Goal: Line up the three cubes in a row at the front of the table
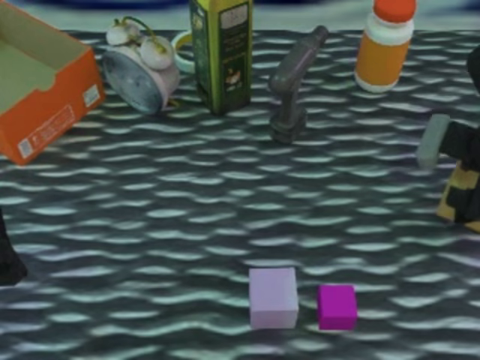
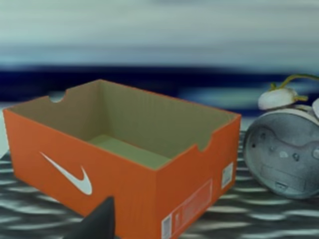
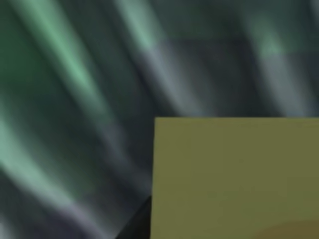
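Two cubes are set side by side low in the top view; the third is seen at the right wrist.

Top view: lilac cube (image 1: 273,298) and magenta cube (image 1: 337,307) lie at lower centre on the table (image 1: 150,247); the right gripper (image 1: 454,176), at the right edge, cannot be judged. Left wrist view: an orange box (image 2: 119,164) is shown. Right wrist view: the mustard cube (image 3: 234,177) is seen close up.

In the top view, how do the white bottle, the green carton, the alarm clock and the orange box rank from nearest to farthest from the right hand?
Measured from the right hand, at the top view's right edge:
1. White bottle, back right.
2. Green carton, back, left of centre.
3. Alarm clock, back left.
4. Orange box, back left corner.
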Robot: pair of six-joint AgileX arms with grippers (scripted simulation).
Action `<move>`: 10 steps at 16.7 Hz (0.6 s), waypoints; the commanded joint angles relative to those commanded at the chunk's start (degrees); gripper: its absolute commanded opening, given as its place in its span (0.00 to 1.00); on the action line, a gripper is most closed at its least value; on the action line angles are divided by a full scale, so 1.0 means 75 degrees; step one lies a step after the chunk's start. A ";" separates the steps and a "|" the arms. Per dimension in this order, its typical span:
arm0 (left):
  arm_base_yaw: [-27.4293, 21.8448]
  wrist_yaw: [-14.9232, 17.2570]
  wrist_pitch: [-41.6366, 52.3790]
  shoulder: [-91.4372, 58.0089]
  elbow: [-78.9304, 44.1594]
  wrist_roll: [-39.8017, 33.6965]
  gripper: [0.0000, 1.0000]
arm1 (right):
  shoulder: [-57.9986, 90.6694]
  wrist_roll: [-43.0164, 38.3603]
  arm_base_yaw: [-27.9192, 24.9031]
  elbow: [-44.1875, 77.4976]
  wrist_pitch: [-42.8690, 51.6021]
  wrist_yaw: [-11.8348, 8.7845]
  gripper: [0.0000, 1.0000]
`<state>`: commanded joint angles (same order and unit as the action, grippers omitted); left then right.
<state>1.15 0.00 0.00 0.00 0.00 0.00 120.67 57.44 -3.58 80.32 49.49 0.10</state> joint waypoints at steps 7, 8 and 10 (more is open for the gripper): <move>0.0000 0.0000 0.0000 0.0000 0.0000 0.0000 1.00 | -0.0638 0.0011 -0.0053 0.1009 0.1687 -0.0006 0.00; 0.0000 0.0000 0.0000 0.0000 0.0000 0.0000 1.00 | -0.0681 0.0008 -0.0057 0.1054 0.1747 -0.0007 0.00; 0.0000 0.0000 0.0000 0.0000 0.0000 0.0000 1.00 | -0.0683 0.0008 -0.0057 0.1056 0.1750 -0.0007 0.00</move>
<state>1.15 0.00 0.00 0.00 0.00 0.00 115.55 57.49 -4.01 88.23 62.61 0.05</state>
